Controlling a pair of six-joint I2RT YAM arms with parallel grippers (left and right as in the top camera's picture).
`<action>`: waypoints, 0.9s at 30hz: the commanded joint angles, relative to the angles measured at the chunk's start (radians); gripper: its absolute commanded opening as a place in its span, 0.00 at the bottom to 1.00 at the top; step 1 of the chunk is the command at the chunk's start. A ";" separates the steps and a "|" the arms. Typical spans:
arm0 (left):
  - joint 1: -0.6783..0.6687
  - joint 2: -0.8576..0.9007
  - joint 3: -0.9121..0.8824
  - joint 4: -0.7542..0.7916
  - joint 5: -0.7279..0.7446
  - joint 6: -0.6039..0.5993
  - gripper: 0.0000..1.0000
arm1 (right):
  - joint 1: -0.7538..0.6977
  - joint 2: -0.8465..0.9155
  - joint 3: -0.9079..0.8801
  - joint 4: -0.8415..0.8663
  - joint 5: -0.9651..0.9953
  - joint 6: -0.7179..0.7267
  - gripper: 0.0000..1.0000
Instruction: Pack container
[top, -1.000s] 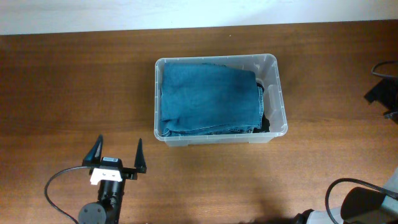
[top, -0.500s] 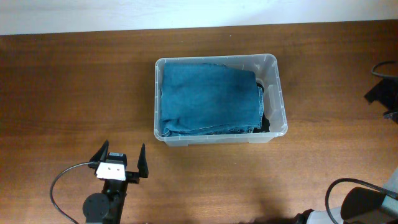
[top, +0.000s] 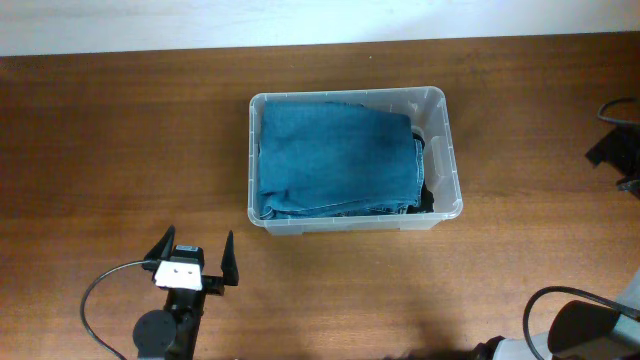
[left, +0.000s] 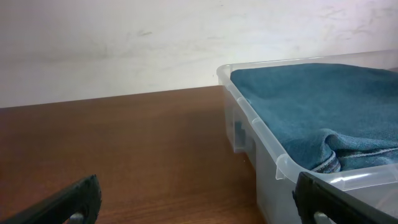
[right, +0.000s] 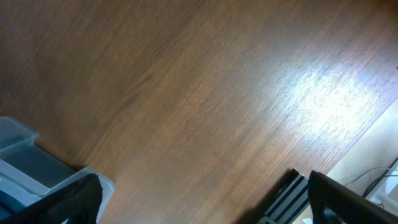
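The container (top: 455, 176), a clear plastic bin, stands at the middle of the wooden table. Folded blue jeans (top: 335, 160) fill most of it, and something dark (top: 428, 192) shows along its right side. My left gripper (top: 196, 240) is open over bare wood, near the front edge and left of the bin, with nothing between its fingers. In the left wrist view the container's rim (left: 258, 121) and the jeans (left: 311, 99) lie ahead to the right of the left gripper (left: 199, 208). My right gripper (right: 205, 202) is open above bare table, with a container corner (right: 18, 146) at its lower left.
My right gripper, with its cable, hangs above the table's right side. The right arm's base (top: 580, 335) shows at the bottom right of the overhead view. A black-and-white striped part (right: 289, 199) lies by the table edge in the right wrist view.
My left gripper has drawn back a little toward the table's front edge and then held still, open throughout. The container and jeans have not moved.
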 joint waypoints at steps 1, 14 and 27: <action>0.006 -0.005 -0.001 -0.010 -0.004 0.016 0.99 | -0.004 -0.055 0.001 0.000 0.006 0.011 0.99; 0.006 -0.005 -0.001 -0.010 -0.004 0.016 0.99 | 0.321 -0.775 -0.294 0.000 0.005 0.011 0.98; 0.006 -0.005 -0.001 -0.010 -0.004 0.016 0.99 | 0.409 -1.239 -0.727 0.360 0.050 0.011 0.99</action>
